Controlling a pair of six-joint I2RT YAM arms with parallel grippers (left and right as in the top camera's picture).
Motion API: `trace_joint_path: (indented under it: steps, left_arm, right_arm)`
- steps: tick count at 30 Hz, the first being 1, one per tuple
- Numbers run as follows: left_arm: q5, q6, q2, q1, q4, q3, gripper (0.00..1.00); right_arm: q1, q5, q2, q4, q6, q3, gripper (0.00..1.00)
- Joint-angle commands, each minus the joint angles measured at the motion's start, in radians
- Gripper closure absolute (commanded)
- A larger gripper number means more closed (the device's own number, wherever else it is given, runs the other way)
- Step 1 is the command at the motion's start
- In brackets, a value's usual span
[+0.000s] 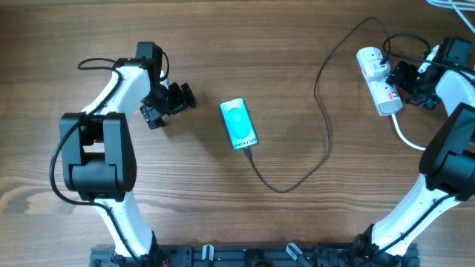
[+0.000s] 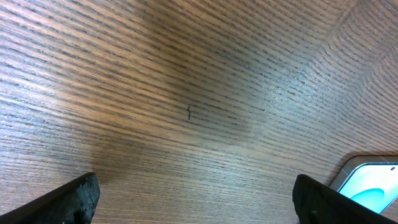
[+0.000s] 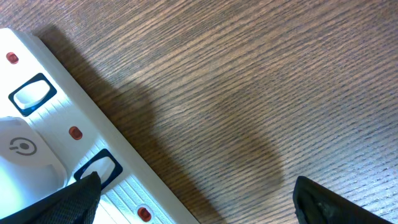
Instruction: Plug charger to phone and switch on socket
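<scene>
The phone [image 1: 238, 124], its teal screen lit, lies flat mid-table. One corner of the phone [image 2: 373, 186] shows at the lower right of the left wrist view. The charger [image 1: 327, 144], a thin black cable, runs from the phone's near edge in a loop to its white plug [image 1: 369, 57] in the socket [image 1: 380, 87]. Whether the tip is seated in the phone I cannot tell. My left gripper [image 1: 178, 107] hangs open left of the phone, over bare wood [image 2: 196, 205]. My right gripper [image 3: 196, 202] is open at the socket [image 3: 62, 127], its left fingertip [image 3: 74, 202] over a rocker switch [image 3: 98, 169].
A thick white cord [image 1: 404, 133] leaves the socket toward the right arm's base. A second rocker switch [image 3: 30, 94] and small red marks [image 3: 75, 132] show on the strip. Black robot cables loop near both arms. The table's front rail runs along the bottom edge.
</scene>
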Motion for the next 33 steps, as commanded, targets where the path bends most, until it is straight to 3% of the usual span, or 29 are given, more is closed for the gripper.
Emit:
trace_joint_path:
  steps: [1, 8, 10, 12, 21, 33]
  left_arm:
    - [0.005, 0.002, 0.005, 0.001, 0.002, -0.005, 0.0]
    - [0.005, 0.002, 0.005, 0.001, 0.002, -0.005, 0.0]
    - [0.005, 0.002, 0.005, 0.001, 0.002, -0.005, 0.0]
    - [0.005, 0.002, 0.005, 0.001, 0.002, -0.005, 0.0]
    - [0.005, 0.002, 0.005, 0.001, 0.002, -0.005, 0.0]
    - [0.005, 0.002, 0.005, 0.001, 0.002, -0.005, 0.0]
  right_arm:
    - [0.026, -0.047, 0.031, -0.031, -0.038, -0.02, 0.0]
    - [0.026, -0.106, 0.031, -0.039, -0.082, -0.02, 0.02]
    - [0.016, 0.05, 0.023, -0.063, 0.042, -0.017, 0.04]
    - [0.006, 0.087, 0.008, -0.06, 0.049, -0.014, 0.04]
    - [-0.009, 0.037, -0.006, 0.039, 0.048, -0.009, 0.0]
    - [-0.006, -0.05, 0.033, 0.029, 0.043, -0.018, 0.0]
